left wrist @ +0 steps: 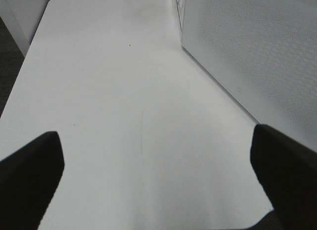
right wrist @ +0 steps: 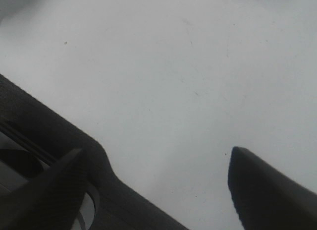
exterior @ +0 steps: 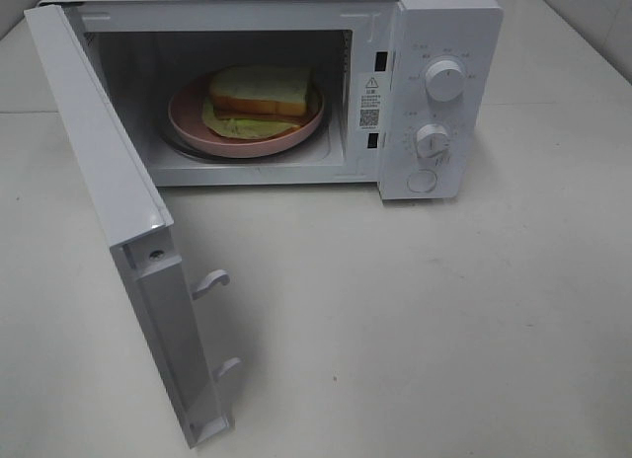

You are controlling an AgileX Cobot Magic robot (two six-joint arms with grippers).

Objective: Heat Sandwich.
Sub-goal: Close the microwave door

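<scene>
The sandwich (exterior: 262, 93), pale bread slices over a yellow-green layer, lies on a salmon-pink round plate (exterior: 188, 117) inside the white microwave (exterior: 434, 24). The microwave door (exterior: 99, 152) stands swung wide toward the front left. Neither gripper shows in the high view. In the left wrist view my left gripper (left wrist: 156, 138) is open over bare white table, with nothing between its fingers and the door's dotted panel (left wrist: 257, 51) beside it. My right gripper (right wrist: 156, 151) is also open over bare table and holds nothing.
Two white dials (exterior: 445, 79) (exterior: 433, 139) and a round button (exterior: 422, 181) sit on the microwave's right panel. Latch hooks (exterior: 212, 280) stick out from the door's free edge. The white table (exterior: 444, 310) spreads in front and to the right.
</scene>
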